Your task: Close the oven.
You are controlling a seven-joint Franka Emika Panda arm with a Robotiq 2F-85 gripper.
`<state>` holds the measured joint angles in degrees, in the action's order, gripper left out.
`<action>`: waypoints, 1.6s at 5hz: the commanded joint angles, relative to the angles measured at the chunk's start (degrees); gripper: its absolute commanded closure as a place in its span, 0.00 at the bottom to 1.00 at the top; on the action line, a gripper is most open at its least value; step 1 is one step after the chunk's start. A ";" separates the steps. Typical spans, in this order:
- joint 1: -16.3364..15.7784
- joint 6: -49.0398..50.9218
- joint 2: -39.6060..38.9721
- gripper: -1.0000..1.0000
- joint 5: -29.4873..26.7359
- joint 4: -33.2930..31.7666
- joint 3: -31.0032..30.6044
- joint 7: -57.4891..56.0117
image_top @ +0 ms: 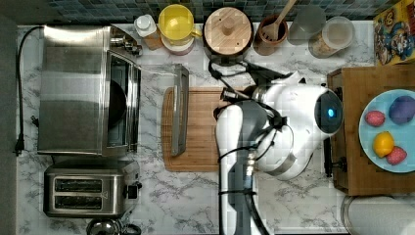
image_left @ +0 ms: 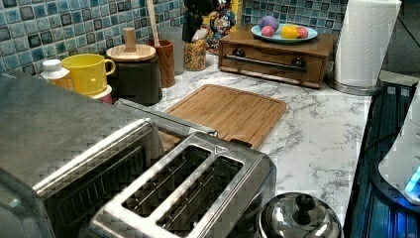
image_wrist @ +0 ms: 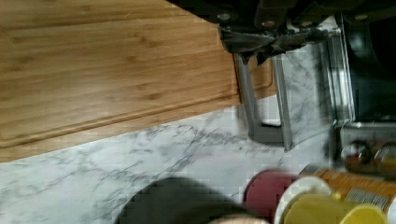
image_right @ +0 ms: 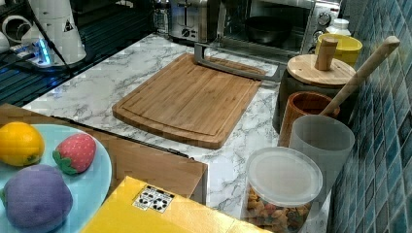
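Note:
The oven [image_top: 73,88] is a big steel box at the top view's left, and its dark inside [image_right: 265,26] is exposed. Its glass door hangs fully down, flat over the counter. The door's long steel handle [image_top: 180,110] lies over the left edge of the cutting board [image_top: 200,127]. That handle also shows in the left view [image_left: 163,116], the right view [image_right: 233,65] and the wrist view [image_wrist: 247,98]. My white arm [image_top: 293,122] hovers over the board's right side in the top view. In the wrist view my gripper [image_wrist: 261,49] sits just above one end of the handle, apart from it.
A two-slot toaster [image_top: 83,190] stands beside the oven, with a steel pot lid [image_left: 299,218] near it. A yellow mug [image_top: 176,22], a wood-lidded canister [image_top: 227,30] and a utensil pot [image_top: 271,32] line the tiled wall. A fruit plate [image_top: 386,129] rests on a wooden box.

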<state>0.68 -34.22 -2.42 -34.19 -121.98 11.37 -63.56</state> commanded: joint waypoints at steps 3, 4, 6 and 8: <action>0.08 -2.04 -8.52 1.00 -31.00 -4.13 -1.37 -32.86; -0.39 -1.86 -11.54 1.00 -32.26 -2.79 -2.45 -33.82; -0.55 -6.51 -8.43 1.00 -42.26 -6.18 -5.78 -39.67; -3.52 -10.11 -10.67 1.00 -40.75 -6.26 -8.30 -38.76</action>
<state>0.06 -43.39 -16.66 -71.68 -132.38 6.94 -98.92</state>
